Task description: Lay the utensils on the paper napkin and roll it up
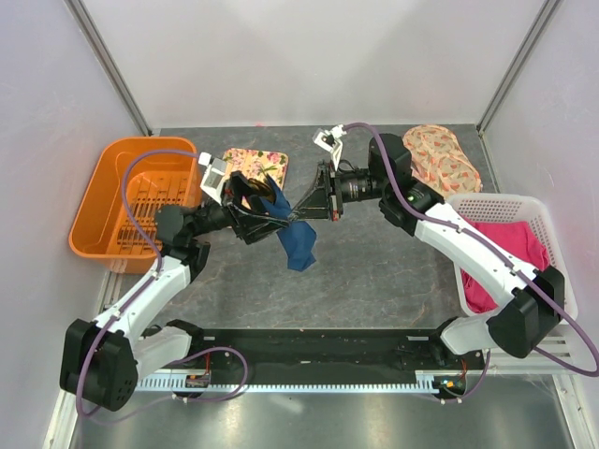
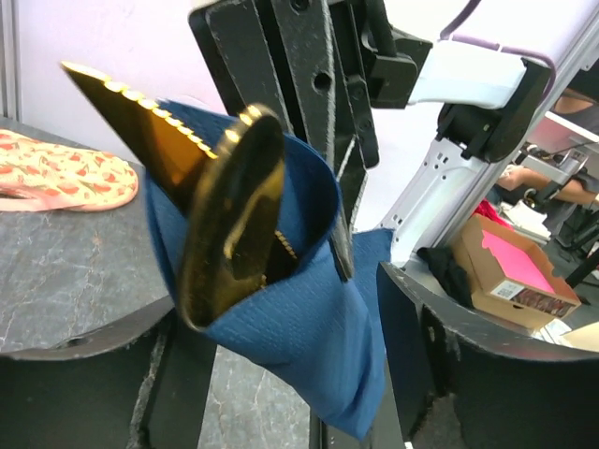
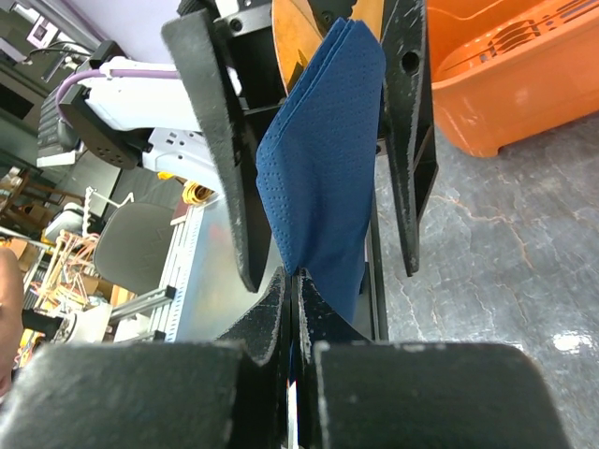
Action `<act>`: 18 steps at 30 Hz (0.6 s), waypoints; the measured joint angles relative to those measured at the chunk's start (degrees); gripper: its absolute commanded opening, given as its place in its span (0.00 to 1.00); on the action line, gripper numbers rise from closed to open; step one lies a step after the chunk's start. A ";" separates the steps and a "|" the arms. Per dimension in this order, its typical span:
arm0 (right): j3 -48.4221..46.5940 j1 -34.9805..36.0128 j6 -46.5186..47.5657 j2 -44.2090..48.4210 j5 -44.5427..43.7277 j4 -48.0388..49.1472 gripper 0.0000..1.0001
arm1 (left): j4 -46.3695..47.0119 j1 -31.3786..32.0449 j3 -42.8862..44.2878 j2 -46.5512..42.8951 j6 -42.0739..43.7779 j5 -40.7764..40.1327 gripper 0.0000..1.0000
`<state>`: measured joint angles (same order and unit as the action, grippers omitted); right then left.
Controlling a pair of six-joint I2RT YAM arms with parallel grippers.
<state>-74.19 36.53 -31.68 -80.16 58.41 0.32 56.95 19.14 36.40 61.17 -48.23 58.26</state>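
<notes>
The navy paper napkin is wrapped round the gold utensils and held above the table. In the left wrist view a serrated knife and a spoon bowl stick out of the napkin. My left gripper has its jaws wide apart around this bundle, which fills the gap between them. My right gripper faces it and is shut on the napkin's edge at its tips. A gold piece shows behind the napkin. The napkin's loose end hangs down.
An orange basket stands at the left and shows in the right wrist view. The floral tray lies behind my left gripper. A floral cloth lies back right. A white basket holds a pink cloth.
</notes>
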 measured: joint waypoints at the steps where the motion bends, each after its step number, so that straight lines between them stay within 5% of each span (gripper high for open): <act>1: 0.00 0.15 0.00 0.09 0.00 0.00 0.00 | 0.26 0.00 0.00 -0.04 -0.42 -0.35 0.71; 18: 0.00 0.63 0.26 1.01 -1.09 0.02 0.00 | 2.21 0.00 0.31 -1.38 -4.87 -1.79 0.29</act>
<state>-74.19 37.17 -31.42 -79.15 57.32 0.34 59.16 19.14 36.71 59.79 -53.10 56.47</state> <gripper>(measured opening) 0.007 0.354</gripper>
